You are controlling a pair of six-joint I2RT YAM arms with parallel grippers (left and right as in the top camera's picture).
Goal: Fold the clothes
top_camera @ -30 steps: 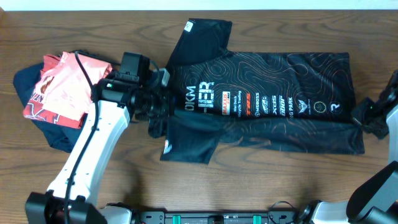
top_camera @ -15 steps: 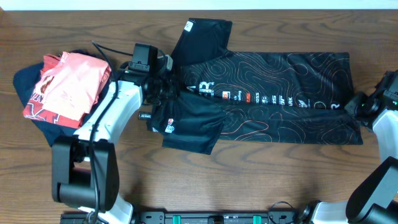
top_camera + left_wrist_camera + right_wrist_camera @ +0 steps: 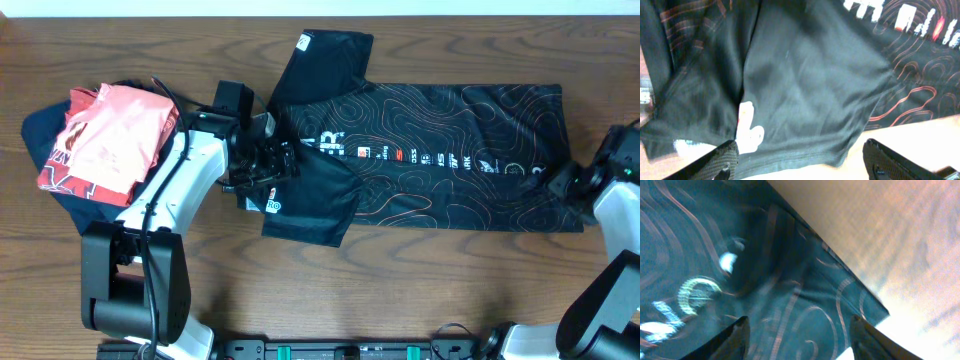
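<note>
Black garment [image 3: 440, 150] spread on table [image 3: 450, 290]; left pincer [image 3: 802, 152], right pincer [image 3: 800, 335] both apart.

The black thin-fabric jersey [image 3: 440, 150], printed with fine red and white contour lines and a row of logos, lay flat on the wooden table [image 3: 450, 290], stretched from 9 to 3 o'clock. Its upper sleeve [image 3: 325, 55] pointed to 12 o'clock, and its lower sleeve [image 3: 310, 200] pointed to 6 o'clock.

Wooden table [image 3: 450, 290] under me, and the black jersey [image 3: 450, 180] lies spread flat on it. Left of the jersey, well apart, a navy garment [image 3: 42, 135] sits bunched on the wood, beneath a pink shirt [image 3: 110, 140].
</note>
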